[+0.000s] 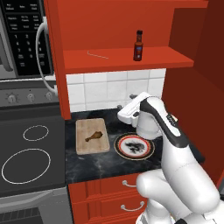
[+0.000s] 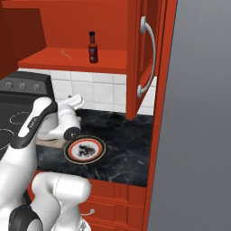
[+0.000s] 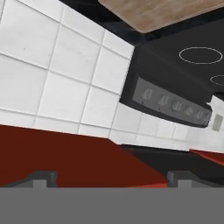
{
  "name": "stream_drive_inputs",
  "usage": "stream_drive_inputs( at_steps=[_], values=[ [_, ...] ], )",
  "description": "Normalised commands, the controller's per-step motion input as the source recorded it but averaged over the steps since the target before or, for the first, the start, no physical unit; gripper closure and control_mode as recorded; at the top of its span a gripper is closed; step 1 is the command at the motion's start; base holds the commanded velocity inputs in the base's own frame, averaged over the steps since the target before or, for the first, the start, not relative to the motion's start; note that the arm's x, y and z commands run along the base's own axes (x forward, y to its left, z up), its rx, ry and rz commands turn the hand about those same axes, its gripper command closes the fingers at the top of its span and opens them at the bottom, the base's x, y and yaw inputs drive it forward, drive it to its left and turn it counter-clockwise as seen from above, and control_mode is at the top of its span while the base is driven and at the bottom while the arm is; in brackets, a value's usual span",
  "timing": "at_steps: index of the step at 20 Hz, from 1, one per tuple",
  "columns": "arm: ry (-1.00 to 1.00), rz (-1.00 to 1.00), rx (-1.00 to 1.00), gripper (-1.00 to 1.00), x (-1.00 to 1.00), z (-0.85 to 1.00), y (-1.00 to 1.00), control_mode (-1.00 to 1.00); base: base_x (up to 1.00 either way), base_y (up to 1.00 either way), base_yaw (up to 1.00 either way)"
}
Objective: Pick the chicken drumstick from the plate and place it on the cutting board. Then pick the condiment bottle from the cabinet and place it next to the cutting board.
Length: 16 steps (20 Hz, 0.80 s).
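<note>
The golden-brown chicken drumstick [image 1: 93, 137] lies on the tan cutting board [image 1: 92, 136], left of the plate [image 1: 117, 146], whose patterned centre is bare. The dark condiment bottle [image 1: 138, 45] with a blue label stands upright on the red cabinet shelf [image 1: 109, 59]. My gripper [image 1: 125, 101] hovers above the counter's back, behind the plate and well below the shelf. Its jaws stand wide open and hold nothing. In the hand view the gripper [image 3: 113, 179] faces the tiled wall, with the board's corner [image 3: 162, 13] at the top. The right base view shows the bottle [image 2: 93, 47] and plate [image 2: 103, 151].
A black stove [image 1: 30, 153] with ring burners adjoins the dark marble counter [image 1: 109, 164] on the left, with a microwave [image 1: 24, 35] above it. An open red cabinet door [image 2: 145, 54] with a silver handle hangs to the right. Red drawers [image 1: 113, 192] sit below the counter.
</note>
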Motion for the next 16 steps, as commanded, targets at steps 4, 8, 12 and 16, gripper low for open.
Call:
stream_drive_inputs(
  at_steps=[4, 8, 12, 16],
  values=[
    [0.00, -0.06, 0.00, -1.00, -0.02, 0.40, -0.12, -1.00, 0.00, 0.00, 0.00],
    [0.00, -0.06, 0.00, -1.00, -0.04, 0.35, -0.08, -1.00, 0.00, 0.00, 0.00],
    [0.00, -0.05, 0.00, -1.00, -0.06, 0.30, -0.05, -1.00, 0.00, 0.00, 0.00],
    [0.00, -0.05, 0.00, -1.00, -0.06, 0.27, -0.03, -1.00, 0.00, 0.00, 0.00]
  ],
)
